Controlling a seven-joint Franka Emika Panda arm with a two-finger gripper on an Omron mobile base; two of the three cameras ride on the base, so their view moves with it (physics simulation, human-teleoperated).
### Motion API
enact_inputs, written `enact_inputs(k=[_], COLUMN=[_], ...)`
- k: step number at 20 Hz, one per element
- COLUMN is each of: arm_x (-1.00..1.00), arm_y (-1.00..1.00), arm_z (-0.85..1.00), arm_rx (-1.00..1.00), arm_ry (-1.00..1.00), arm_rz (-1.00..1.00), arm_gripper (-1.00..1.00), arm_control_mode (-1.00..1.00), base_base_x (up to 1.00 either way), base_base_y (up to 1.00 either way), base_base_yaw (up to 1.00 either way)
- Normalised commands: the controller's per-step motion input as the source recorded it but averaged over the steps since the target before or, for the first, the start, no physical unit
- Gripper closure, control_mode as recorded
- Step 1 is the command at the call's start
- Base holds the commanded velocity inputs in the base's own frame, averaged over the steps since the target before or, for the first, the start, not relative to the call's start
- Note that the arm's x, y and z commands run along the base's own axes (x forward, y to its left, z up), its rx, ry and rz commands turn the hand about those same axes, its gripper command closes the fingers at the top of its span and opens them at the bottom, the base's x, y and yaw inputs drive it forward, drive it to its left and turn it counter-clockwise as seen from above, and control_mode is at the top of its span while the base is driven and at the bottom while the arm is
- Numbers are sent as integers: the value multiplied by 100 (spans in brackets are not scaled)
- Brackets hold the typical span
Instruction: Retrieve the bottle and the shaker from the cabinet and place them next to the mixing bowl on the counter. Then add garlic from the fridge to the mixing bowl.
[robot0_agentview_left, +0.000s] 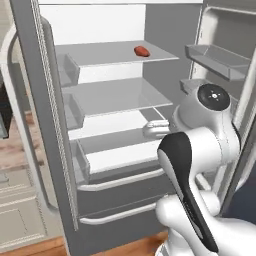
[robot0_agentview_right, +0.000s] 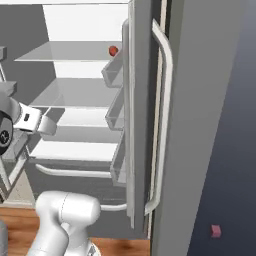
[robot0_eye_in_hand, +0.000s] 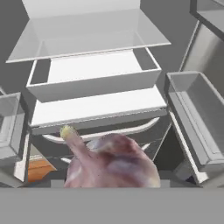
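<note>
The fridge (robot0_agentview_left: 107, 107) stands open. In the hand view a lumpy pinkish-white bulb, probably the garlic (robot0_eye_in_hand: 111, 164), sits close before the camera where the fingers would be, apparently pinched in the gripper (robot0_agentview_left: 150, 129). An orange-red vegetable (robot0_agentview_left: 142, 51) lies on the top shelf.

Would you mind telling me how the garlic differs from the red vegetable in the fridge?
Colour: the garlic is pale pink-grey with purple mottling; the red vegetable is plain orange-red. Shape: the garlic is lumpy with a stalk, the red vegetable a smooth oval. Place: the red vegetable lies on the top shelf of the fridge; the garlic is off the shelves, in the pincer. Both are small.
</note>
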Motion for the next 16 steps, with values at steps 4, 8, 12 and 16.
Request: enact_inputs(k=[4, 8, 12, 16], arm_x=[0, 0, 0, 0], arm_y=[0, 0, 0, 0], arm_z=[0, 0, 0, 0], arm_rx=[0, 0, 0, 0], arm_ry=[0, 0, 0, 0], arm_rz=[0, 0, 0, 0], arm_gripper=[100, 100, 100, 100], arm_control_mode=[100, 100, 100, 100], base_base_x=[-100, -100, -96, -55], base_base_y=[0, 9, 9, 40], base_base_yaw=[10, 17, 39, 78])
